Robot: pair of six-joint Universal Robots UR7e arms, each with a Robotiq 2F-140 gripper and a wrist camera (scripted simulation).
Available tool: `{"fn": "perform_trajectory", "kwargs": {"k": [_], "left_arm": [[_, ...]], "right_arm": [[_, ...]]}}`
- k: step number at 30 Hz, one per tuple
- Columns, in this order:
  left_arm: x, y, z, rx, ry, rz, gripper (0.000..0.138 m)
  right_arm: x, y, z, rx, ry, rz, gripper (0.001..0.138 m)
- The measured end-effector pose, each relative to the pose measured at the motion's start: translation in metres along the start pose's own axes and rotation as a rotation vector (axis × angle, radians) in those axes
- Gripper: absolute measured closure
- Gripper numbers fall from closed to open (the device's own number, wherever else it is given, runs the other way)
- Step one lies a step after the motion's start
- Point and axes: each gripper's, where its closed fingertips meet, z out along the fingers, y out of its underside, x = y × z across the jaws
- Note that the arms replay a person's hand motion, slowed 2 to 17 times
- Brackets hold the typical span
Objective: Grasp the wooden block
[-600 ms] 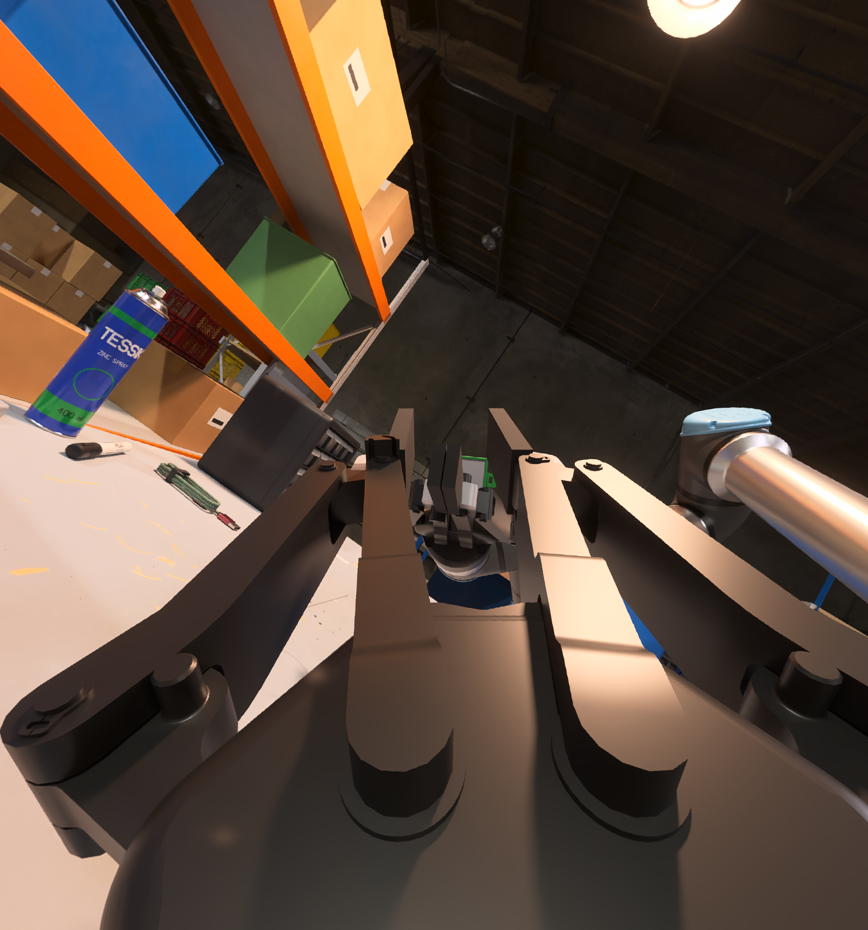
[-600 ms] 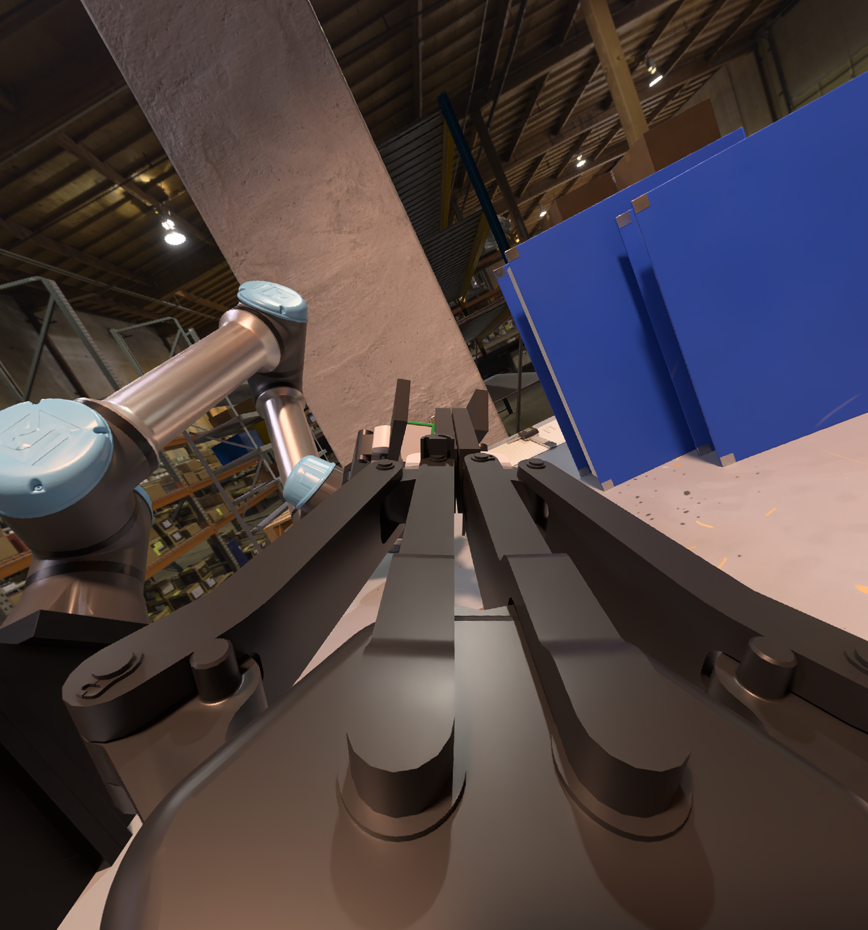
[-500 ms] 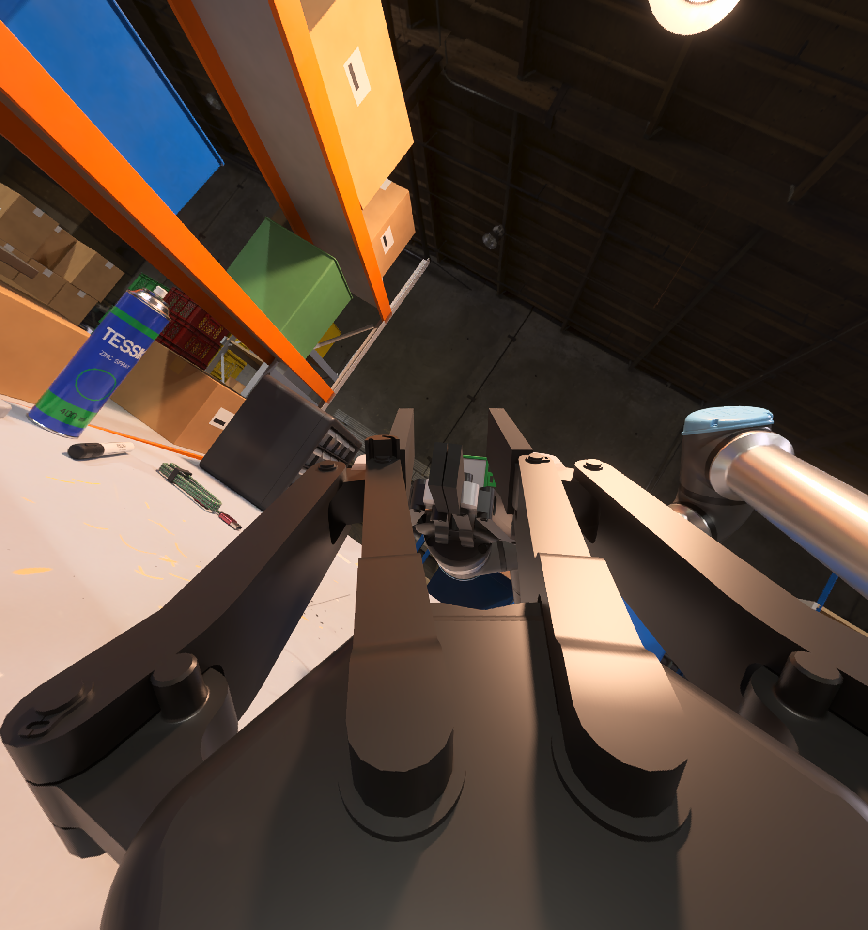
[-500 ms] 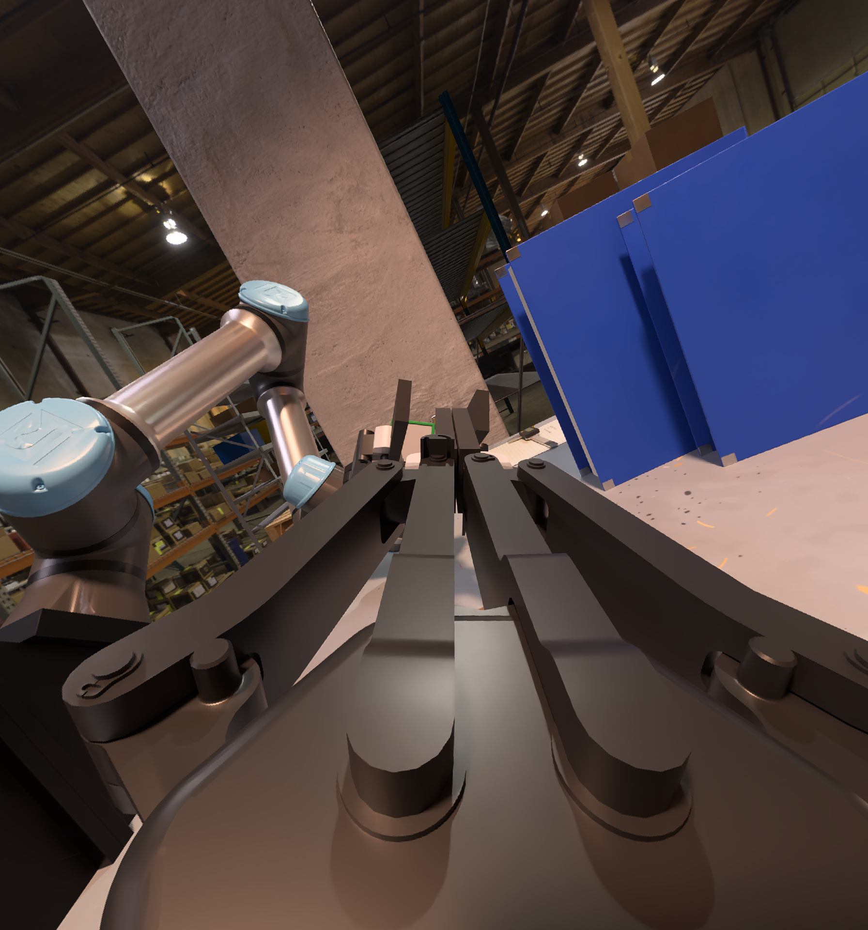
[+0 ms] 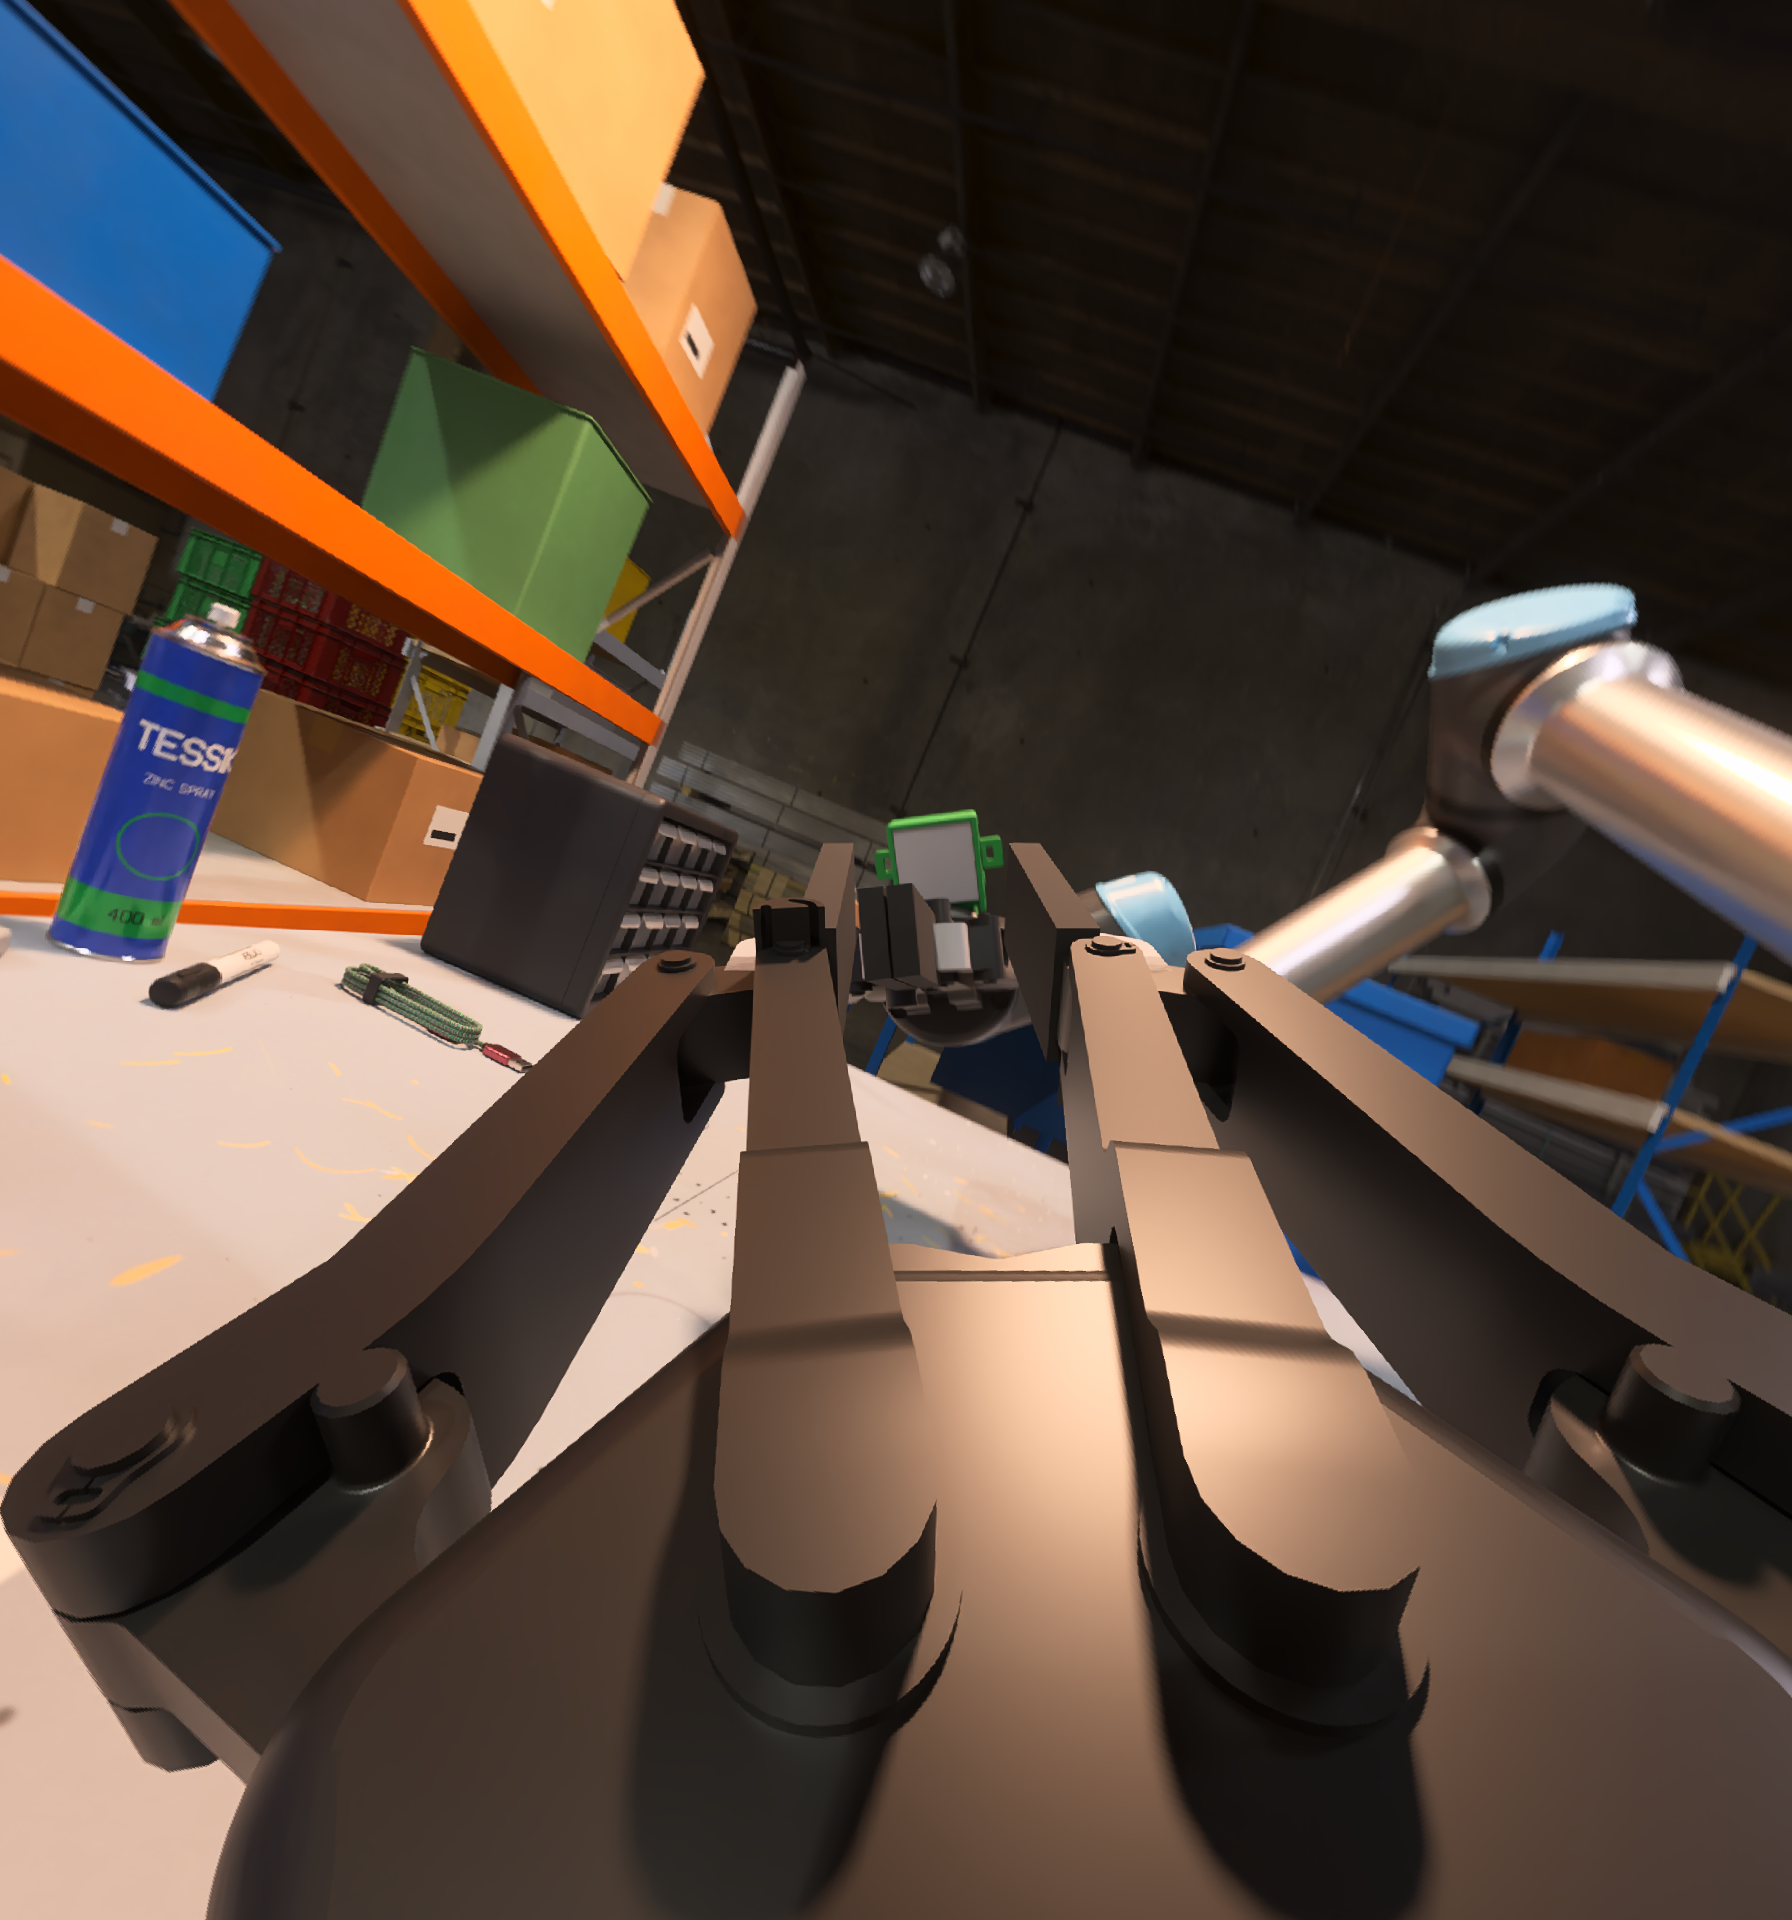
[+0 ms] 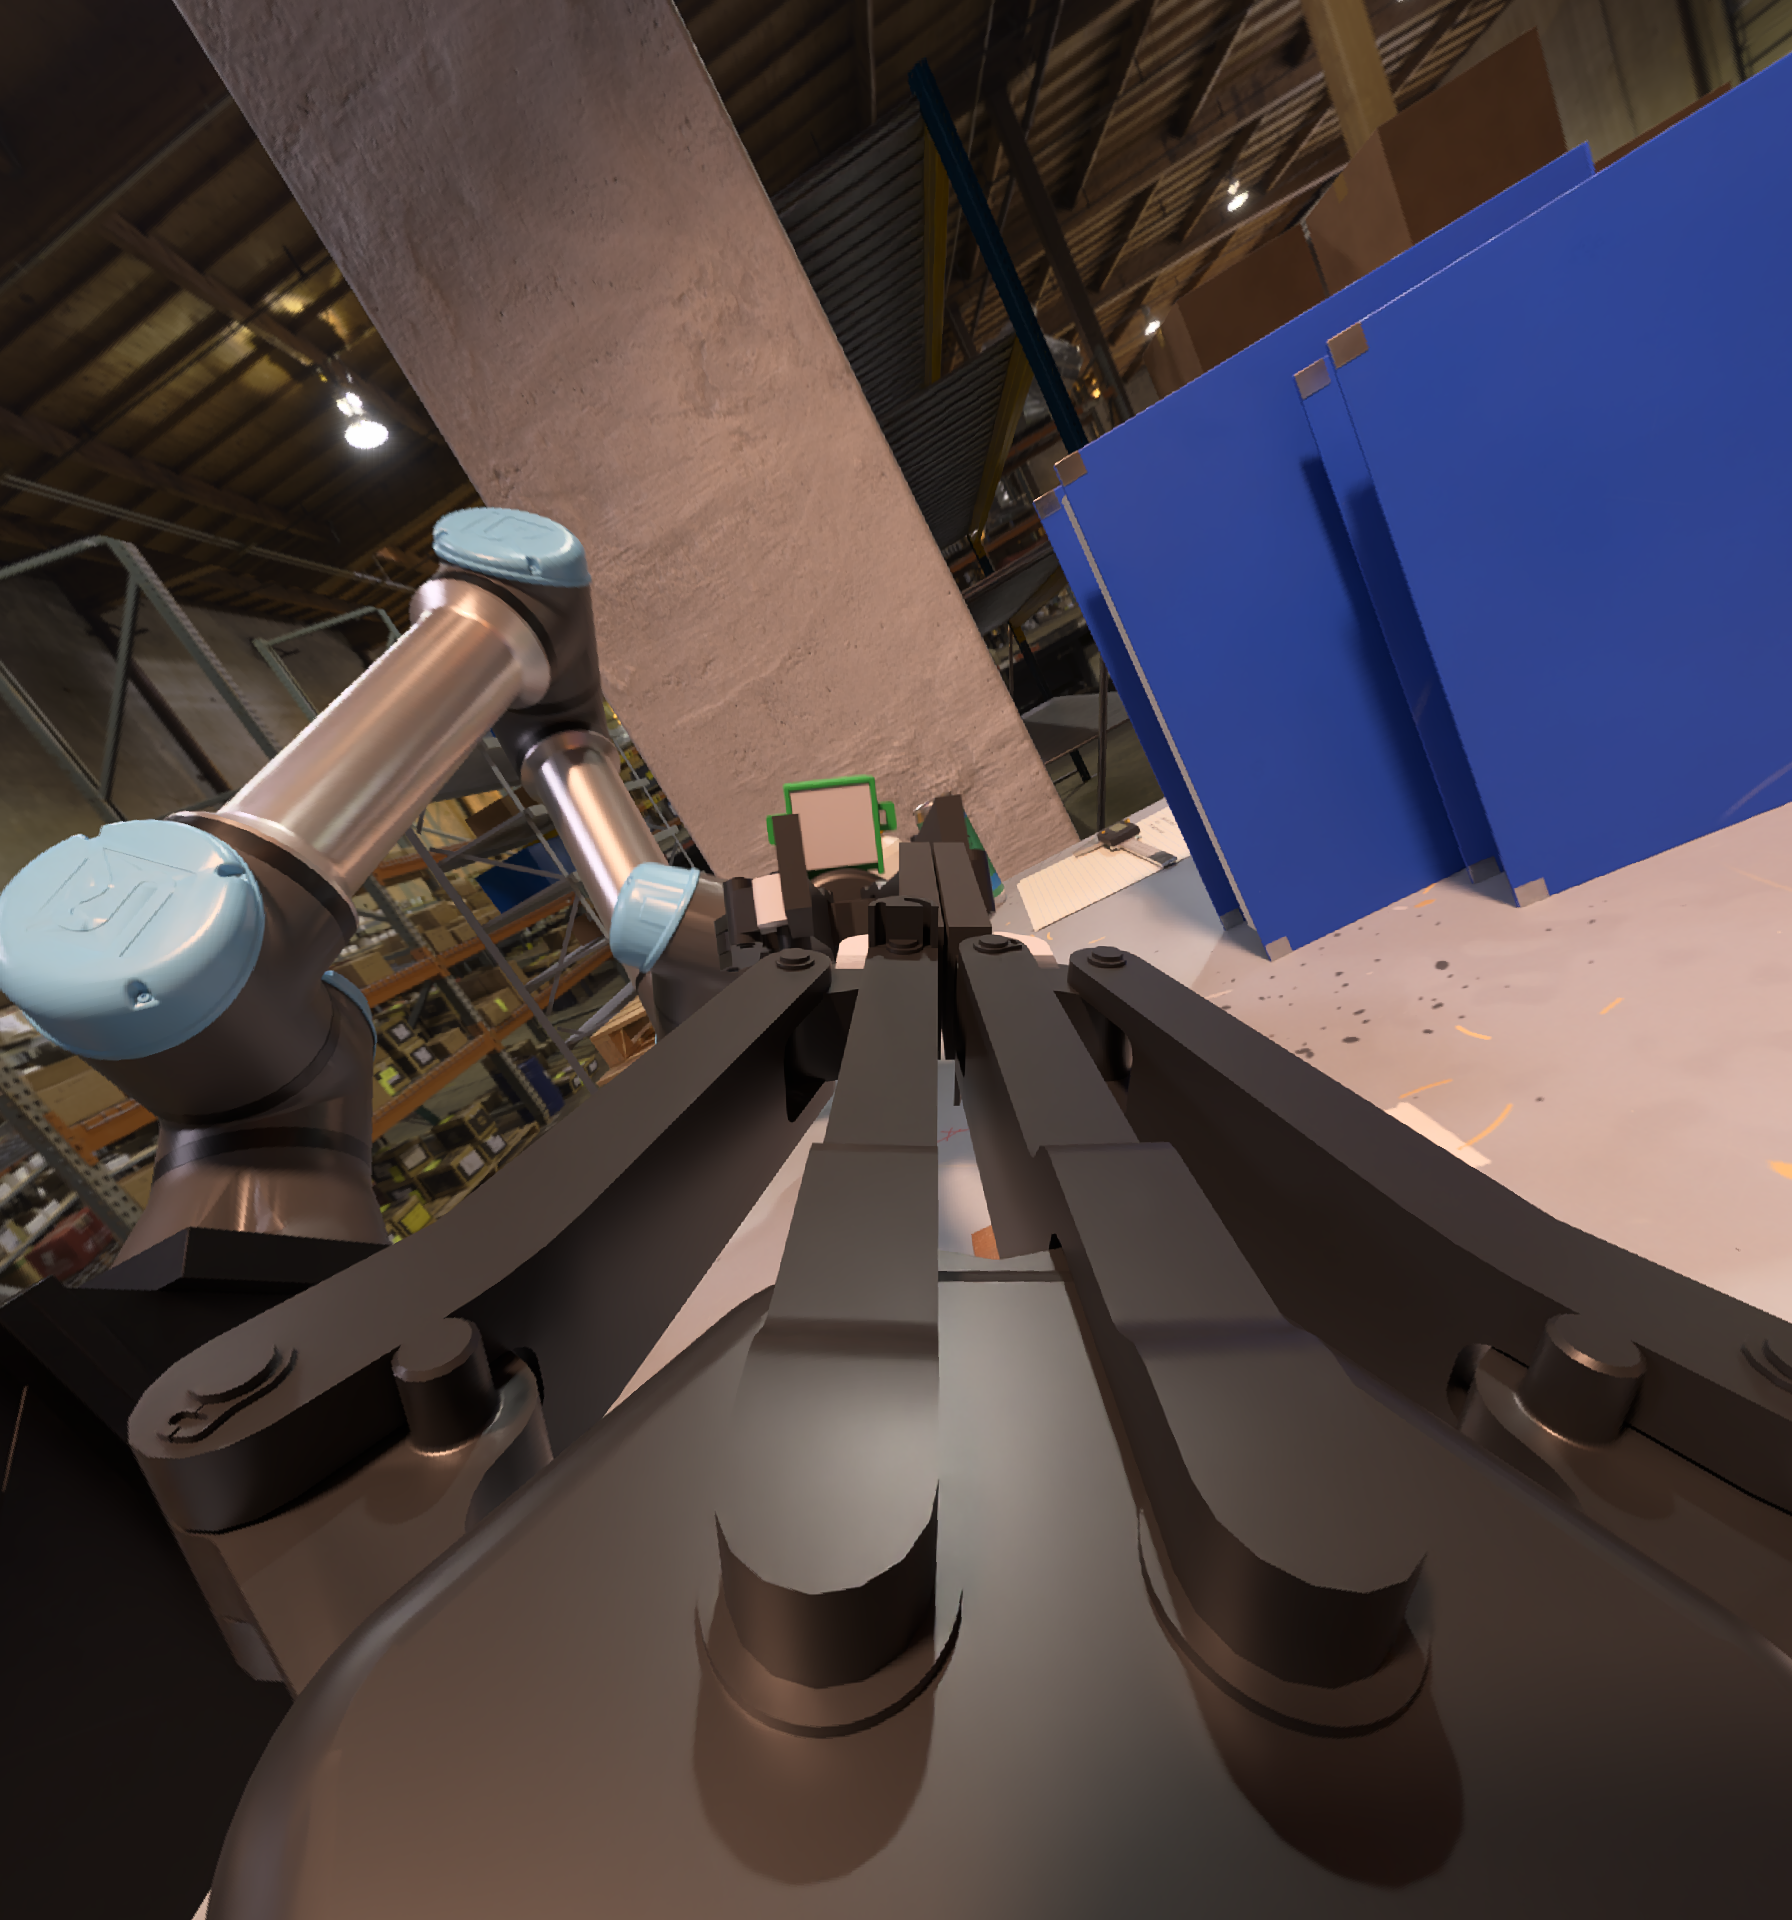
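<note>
- Two grippers, no catch: the left gripper [image 5: 933, 883] has its jaws at a middling gap with nothing between them, and the right gripper [image 6: 936, 842] has its fingers pressed together on nothing.
- I cannot find the wooden block in either wrist view. A small brown patch [image 6: 985, 1242] shows under the right fingers, too little for me to call it.
- Both cameras look out level over the table [image 5: 144, 1143], not down at it.
- I judge this the searching and approach step, with the grasp not yet begun.
- Next I would tip a wrist down until the block shows. Then I would spread the jaws wider than it and line the fingers across two flat sides before descending.
- The grippers face each other closely, so I would mind a clash.
- Writing: the blue spray can [image 5: 159, 790] carries white lettering and a green ring.
- The marker [image 5: 211, 971] has a small white label.
- The cardboard box [image 5: 352, 800] bears a sticker.
- A green-framed tag [image 5: 936, 857] on the far gripper looks blank.
</note>
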Motion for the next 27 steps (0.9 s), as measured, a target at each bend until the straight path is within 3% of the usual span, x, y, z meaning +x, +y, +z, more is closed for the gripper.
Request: {"fn": "perform_trajectory", "kwargs": {"k": [7, 19, 27], "left_arm": [[0.008, 0.012, -0.001, -0.177, 0.024, 0.167, 0.097], [-0.005, 0.037, -0.014, -0.386, 0.015, 0.294, 0.090], [-0.028, 0.073, -0.035, -0.672, -0.023, 0.458, 0.086]], "right_arm": [[-0.004, 0.002, -0.007, -0.063, -0.007, -0.021, 0.138], [-0.010, 0.009, -0.016, -0.168, -0.019, -0.034, 0.138], [-0.013, 0.014, -0.027, -0.275, -0.007, -0.023, 0.138]]}}
